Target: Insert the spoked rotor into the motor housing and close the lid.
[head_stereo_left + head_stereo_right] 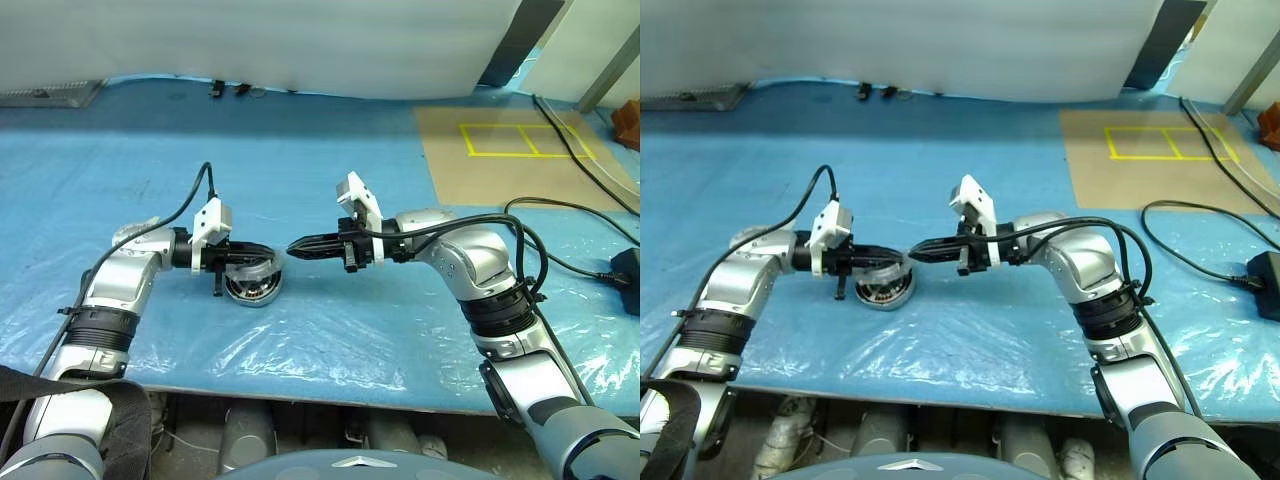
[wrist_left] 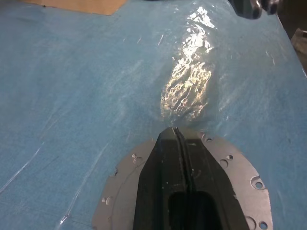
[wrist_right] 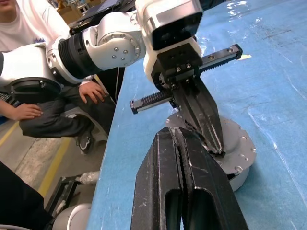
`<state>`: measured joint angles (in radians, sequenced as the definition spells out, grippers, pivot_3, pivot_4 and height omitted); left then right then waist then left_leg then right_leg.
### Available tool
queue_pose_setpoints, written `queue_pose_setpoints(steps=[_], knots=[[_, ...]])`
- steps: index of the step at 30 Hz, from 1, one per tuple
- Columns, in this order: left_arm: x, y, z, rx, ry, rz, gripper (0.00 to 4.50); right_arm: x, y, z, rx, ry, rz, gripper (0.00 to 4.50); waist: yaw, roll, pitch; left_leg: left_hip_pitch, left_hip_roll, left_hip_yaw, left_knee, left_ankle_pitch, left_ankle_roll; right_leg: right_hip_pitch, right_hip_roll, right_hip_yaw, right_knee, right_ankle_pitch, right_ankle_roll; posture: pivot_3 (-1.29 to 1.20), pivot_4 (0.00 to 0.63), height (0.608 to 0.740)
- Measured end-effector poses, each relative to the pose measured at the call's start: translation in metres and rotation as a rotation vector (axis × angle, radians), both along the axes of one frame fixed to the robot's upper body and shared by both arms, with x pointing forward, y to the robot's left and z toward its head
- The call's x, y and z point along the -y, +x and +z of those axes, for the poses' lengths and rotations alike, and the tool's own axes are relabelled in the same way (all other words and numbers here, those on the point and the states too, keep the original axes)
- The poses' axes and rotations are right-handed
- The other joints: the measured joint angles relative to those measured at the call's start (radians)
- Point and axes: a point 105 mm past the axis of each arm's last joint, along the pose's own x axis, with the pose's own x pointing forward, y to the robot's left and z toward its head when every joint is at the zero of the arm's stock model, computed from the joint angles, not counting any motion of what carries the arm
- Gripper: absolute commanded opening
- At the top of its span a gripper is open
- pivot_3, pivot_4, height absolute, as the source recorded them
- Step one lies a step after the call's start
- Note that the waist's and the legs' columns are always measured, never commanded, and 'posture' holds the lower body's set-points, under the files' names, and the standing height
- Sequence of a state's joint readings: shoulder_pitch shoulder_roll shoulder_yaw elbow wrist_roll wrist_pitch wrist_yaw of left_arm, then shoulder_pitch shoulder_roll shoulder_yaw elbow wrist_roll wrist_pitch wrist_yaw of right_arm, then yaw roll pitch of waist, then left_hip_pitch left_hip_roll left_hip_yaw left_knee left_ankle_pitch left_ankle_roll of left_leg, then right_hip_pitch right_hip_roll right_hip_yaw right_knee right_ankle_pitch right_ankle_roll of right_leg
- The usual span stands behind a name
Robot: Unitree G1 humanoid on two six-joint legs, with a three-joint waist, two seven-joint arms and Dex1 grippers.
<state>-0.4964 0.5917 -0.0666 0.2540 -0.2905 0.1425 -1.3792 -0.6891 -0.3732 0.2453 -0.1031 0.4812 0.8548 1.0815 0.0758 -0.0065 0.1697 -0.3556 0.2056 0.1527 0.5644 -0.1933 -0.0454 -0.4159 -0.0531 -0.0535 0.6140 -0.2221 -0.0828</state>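
Observation:
The lid (image 2: 120, 187), plain light-grey face up with small holes round its edge, is at my left fingers, over the back part of the motor housing (image 1: 250, 291) on the blue table cover. My left gripper (image 1: 275, 250) is shut and stretched across the lid, its fingertips (image 3: 218, 149) at the lid's surface. From the other side my right gripper (image 1: 292, 247) points at it, shut and empty, its tip a short gap from the left tip and just above the lid's edge. The spoked rotor is hidden.
Wrinkled clear plastic (image 2: 187, 86) covers the blue table near the front edge (image 1: 330, 400). A brown board with yellow tape squares (image 1: 515, 140) lies at the back right. Black cables and an adapter (image 1: 625, 268) are at the right. A seated person (image 3: 29, 72) is beyond the table's side.

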Motion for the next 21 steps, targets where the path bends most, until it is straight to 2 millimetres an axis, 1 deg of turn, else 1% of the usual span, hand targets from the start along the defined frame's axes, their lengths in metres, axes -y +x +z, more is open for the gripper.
queue_pose_setpoints(steps=[2,6,9,12,16,18,20,21], knots=[[0.003,-0.006,-0.003,0.032,0.018,-0.011,0.00,-0.001,0.000,0.000,0.001,0.004,-0.005,0.03,-0.003,0.000,0.000,0.000,0.000,0.000,0.000,0.000,0.000,0.000,0.000,0.000,-0.001,0.000,0.000,0.00,0.150,0.740],[0.004,-0.018,-0.028,0.022,0.068,0.002,0.00,-0.004,0.002,0.001,0.009,0.012,-0.020,0.03,-0.006,0.000,0.000,0.000,0.000,0.000,-0.001,0.000,0.000,-0.001,0.000,0.000,-0.001,0.000,0.000,0.00,0.150,0.740],[0.008,-0.027,-0.031,0.058,0.068,0.001,0.00,-0.007,0.002,0.002,0.012,0.023,-0.028,0.03,-0.006,0.000,0.000,0.000,0.000,0.000,-0.001,0.000,0.000,0.000,0.000,0.000,-0.002,0.000,0.000,0.00,0.150,0.740],[0.009,-0.032,-0.035,0.088,0.048,0.042,0.00,-0.010,0.005,0.004,0.039,0.032,-0.047,0.03,-0.006,0.001,0.000,0.002,0.000,0.000,-0.002,0.000,0.000,0.002,0.000,0.000,-0.002,0.000,0.000,0.00,0.150,0.740],[0.003,-0.026,-0.033,0.119,-0.044,0.187,0.00,-0.015,0.009,0.006,0.074,0.053,-0.074,0.03,-0.007,0.001,0.000,0.004,0.000,0.001,-0.001,0.000,0.000,0.003,0.000,0.000,-0.001,0.000,0.000,0.00,0.150,0.740],[-0.007,-0.023,-0.030,0.122,-0.092,0.272,0.00,-0.017,0.011,0.006,0.081,0.059,-0.088,0.03,-0.008,0.001,0.000,0.004,0.000,0.001,-0.001,0.000,0.000,0.003,0.000,0.000,-0.002,0.000,0.000,0.00,0.150,0.740],[-0.018,-0.021,-0.021,0.140,-0.139,0.346,0.00,-0.018,0.015,0.004,0.083,0.061,-0.102,0.03,-0.008,0.001,0.000,0.003,0.000,0.000,-0.002,0.000,0.000,0.002,0.000,0.000,-0.002,0.000,0.000,0.00,0.150,0.740],[-0.023,-0.022,-0.017,0.152,-0.159,0.373,0.00,-0.018,0.017,0.002,0.083,0.060,-0.111,0.41,-0.008,0.001,0.000,0.002,0.000,0.000,-0.002,0.000,0.000,0.002,0.000,0.000,-0.003,0.000,0.000,0.00,0.150,0.740]])
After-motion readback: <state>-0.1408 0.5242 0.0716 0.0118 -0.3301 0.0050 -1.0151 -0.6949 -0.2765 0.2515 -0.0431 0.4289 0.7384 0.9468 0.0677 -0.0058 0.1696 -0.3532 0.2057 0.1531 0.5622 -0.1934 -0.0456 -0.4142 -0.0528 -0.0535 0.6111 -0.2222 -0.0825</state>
